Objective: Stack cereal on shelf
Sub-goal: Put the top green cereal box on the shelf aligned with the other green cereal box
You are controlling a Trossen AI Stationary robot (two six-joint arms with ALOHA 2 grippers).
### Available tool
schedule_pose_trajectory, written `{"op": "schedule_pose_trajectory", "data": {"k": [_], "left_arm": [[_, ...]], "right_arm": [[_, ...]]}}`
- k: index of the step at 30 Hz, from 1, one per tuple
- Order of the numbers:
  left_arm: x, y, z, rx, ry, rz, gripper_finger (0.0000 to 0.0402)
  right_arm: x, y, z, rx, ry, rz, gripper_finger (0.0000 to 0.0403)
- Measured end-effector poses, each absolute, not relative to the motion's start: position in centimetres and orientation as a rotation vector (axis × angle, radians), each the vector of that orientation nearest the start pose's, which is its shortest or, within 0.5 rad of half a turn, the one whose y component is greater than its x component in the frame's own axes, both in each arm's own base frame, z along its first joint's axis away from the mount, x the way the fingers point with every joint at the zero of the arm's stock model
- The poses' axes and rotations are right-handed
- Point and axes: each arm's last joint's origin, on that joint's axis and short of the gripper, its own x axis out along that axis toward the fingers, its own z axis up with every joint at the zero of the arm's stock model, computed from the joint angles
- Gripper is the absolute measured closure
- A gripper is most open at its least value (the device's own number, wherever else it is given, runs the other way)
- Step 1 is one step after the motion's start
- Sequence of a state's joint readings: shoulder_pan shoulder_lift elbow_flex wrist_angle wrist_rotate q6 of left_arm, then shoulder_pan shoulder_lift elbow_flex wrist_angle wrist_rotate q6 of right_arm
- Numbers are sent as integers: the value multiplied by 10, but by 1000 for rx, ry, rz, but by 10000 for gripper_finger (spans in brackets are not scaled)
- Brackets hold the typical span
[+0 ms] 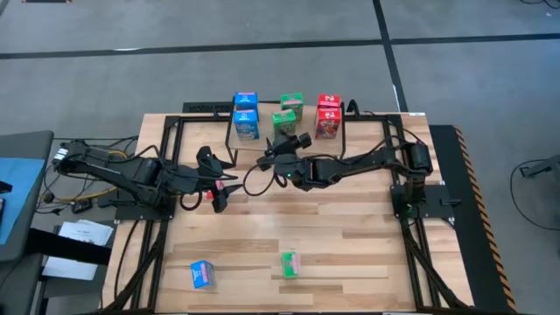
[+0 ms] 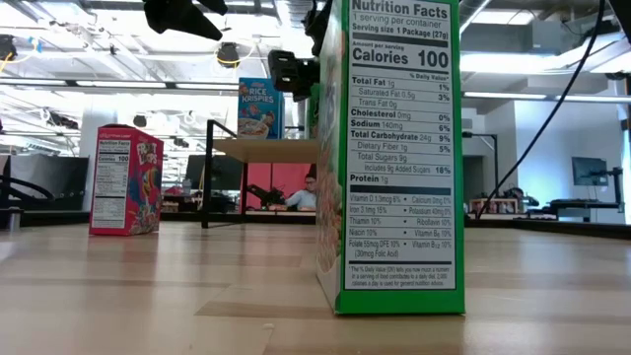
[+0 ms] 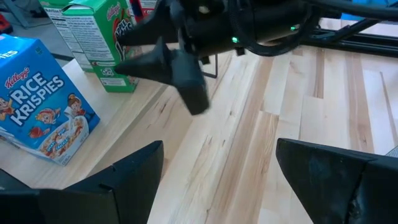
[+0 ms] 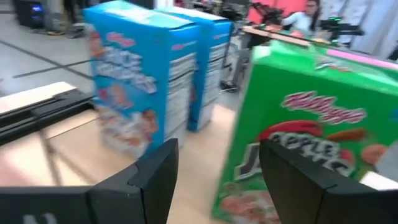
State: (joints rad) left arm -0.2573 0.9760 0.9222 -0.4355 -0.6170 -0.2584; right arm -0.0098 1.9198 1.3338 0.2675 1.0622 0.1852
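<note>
Right now the right gripper (image 1: 278,149) hangs with fingers apart and empty just before the shelf (image 1: 262,138), a green Apple Jacks box (image 4: 311,137) straight ahead of it and two blue Rice Krispies boxes (image 4: 134,87) beside; the left gripper (image 1: 220,188), likewise open and empty, waits farther back. The high view shows the blue box (image 1: 203,274) and green box (image 1: 290,263) lying at the table's near edge, their long axes across the table, the left arm somewhat nearer the blue one.

In the low view the near green cereal box (image 2: 392,158) is cut by the top edge and hides most of the shelf (image 2: 264,150), while in the right wrist view a blurred green box (image 4: 311,134) runs off the edge
</note>
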Motion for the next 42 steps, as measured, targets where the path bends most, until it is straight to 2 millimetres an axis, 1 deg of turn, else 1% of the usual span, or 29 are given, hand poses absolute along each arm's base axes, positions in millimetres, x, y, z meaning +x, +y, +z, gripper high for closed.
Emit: {"op": "schedule_pose_trajectory", "data": {"k": [6,9,12,14,19,26,34,39,42], "left_arm": [[198,-35,326,-43,396,406,99],[198,-35,326,-43,396,406,99],[198,-35,326,-43,396,406,99],[198,-35,326,-43,396,406,99],[198,-35,326,-37,397,405,99],[198,-35,326,-33,398,405,99],[198,-35,326,-33,398,405,99],[198,-35,326,-33,397,405,99],[198,-35,326,-33,398,405,99]], "right_arm": [[427,-16,240,6,200,-990,154],[428,-15,242,20,177,-988,154],[428,-20,243,45,154,-988,154],[430,-25,245,79,135,-958,154],[430,-35,245,102,132,-936,154],[430,-38,245,107,126,-943,154],[429,-47,246,118,111,-962,154],[428,-50,246,111,102,-1021,154],[428,-50,246,110,101,-1028,154]]}}
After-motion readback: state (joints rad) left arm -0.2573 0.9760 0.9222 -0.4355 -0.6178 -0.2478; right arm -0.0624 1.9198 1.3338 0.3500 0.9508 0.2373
